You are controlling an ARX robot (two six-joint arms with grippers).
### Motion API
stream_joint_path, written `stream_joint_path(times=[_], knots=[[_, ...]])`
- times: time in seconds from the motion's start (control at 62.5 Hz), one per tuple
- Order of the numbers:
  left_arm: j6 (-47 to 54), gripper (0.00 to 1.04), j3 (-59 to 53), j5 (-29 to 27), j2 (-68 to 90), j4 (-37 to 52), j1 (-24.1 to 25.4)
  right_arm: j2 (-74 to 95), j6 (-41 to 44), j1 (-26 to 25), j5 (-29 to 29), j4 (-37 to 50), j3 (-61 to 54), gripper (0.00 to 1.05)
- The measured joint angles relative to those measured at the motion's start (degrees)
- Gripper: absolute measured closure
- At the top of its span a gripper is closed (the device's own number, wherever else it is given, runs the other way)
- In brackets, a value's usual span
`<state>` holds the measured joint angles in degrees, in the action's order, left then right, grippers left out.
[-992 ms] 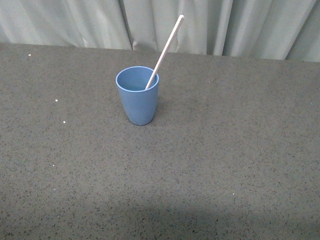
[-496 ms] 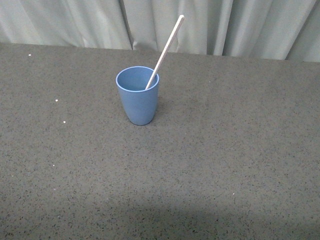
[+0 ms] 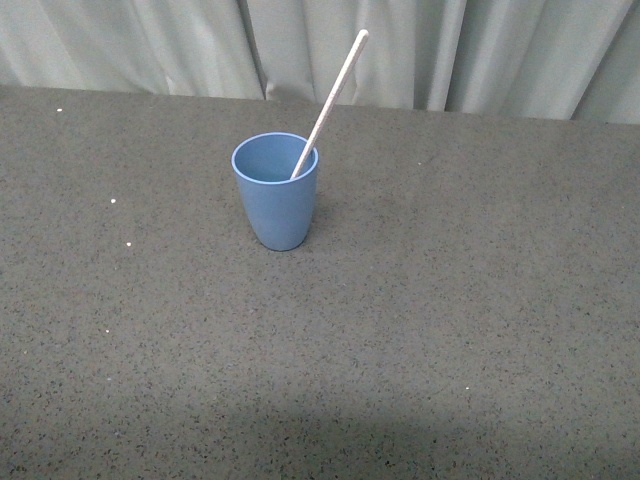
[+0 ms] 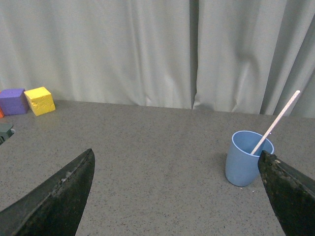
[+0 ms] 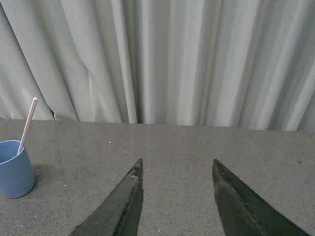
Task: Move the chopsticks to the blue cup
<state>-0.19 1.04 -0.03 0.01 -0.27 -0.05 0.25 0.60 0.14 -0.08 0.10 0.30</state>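
One blue cup (image 3: 276, 192) upright on the bench (image 3: 450, 300), one chopstick (image 3: 330, 102) inside, leaning toward one o'clock; seemingly just one. My left fingers (image 4: 64, 191) and right fingers (image 5: 123, 206) both spread, empty.

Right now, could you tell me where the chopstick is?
In the front view, the chopstick stands inside the blue cup, leaning on its rim toward the curtain.

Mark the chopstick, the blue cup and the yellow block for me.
chopstick (image 3: 335, 91), front view, middle of the shaft above the rim.
blue cup (image 3: 277, 208), front view, outer wall facing the camera.
yellow block (image 4: 40, 101), left wrist view, its front face.
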Motion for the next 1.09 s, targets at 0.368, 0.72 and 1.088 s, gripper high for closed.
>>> stream_joint_path(times=[0.368,0.72,1.088], knots=[[0.0,0.07,0.0,0.0,0.0,0.0,0.0,0.0,-0.2,0.0,0.0,0.0,0.0,0.09],[0.0,0.07,0.0,0.0,0.0,0.0,0.0,0.0,-0.2,0.0,0.0,0.0,0.0,0.09],[0.0,0.07,0.0,0.0,0.0,0.0,0.0,0.0,-0.2,0.0,0.0,0.0,0.0,0.09]])
